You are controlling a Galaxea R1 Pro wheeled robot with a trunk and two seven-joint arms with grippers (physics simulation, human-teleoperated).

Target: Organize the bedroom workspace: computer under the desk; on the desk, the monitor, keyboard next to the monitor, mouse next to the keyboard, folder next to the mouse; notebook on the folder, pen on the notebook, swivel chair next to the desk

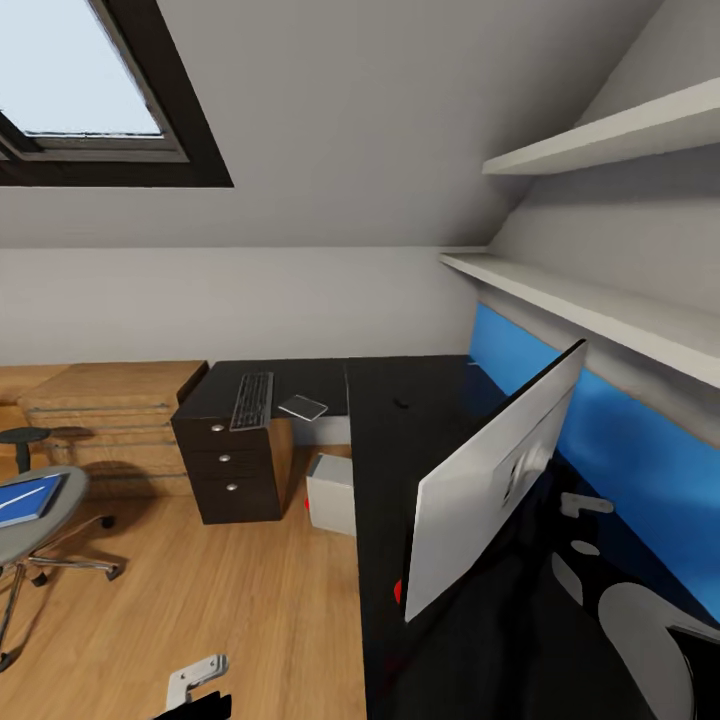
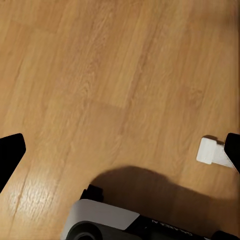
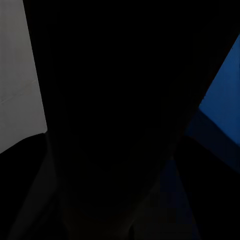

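Black desk point(image 1: 400, 470) with blue back panel point(image 1: 620, 440), grey-backed monitor point(image 1: 480, 480), light-wood floor point(image 1: 250, 600).

Soft daylight from the black-framed skylight point(image 1: 90, 90) evenly lights the room; the right wrist view is nearly black, the renders slightly soft.

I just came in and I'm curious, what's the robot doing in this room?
It's tidying a workspace, and is holding the monitor in its right gripper. The monitor is held over the black desk. The keyboard lies on a dark drawer unit, and the grey computer sits on the floor by the desk. A blue folder waits on the swivel chair.
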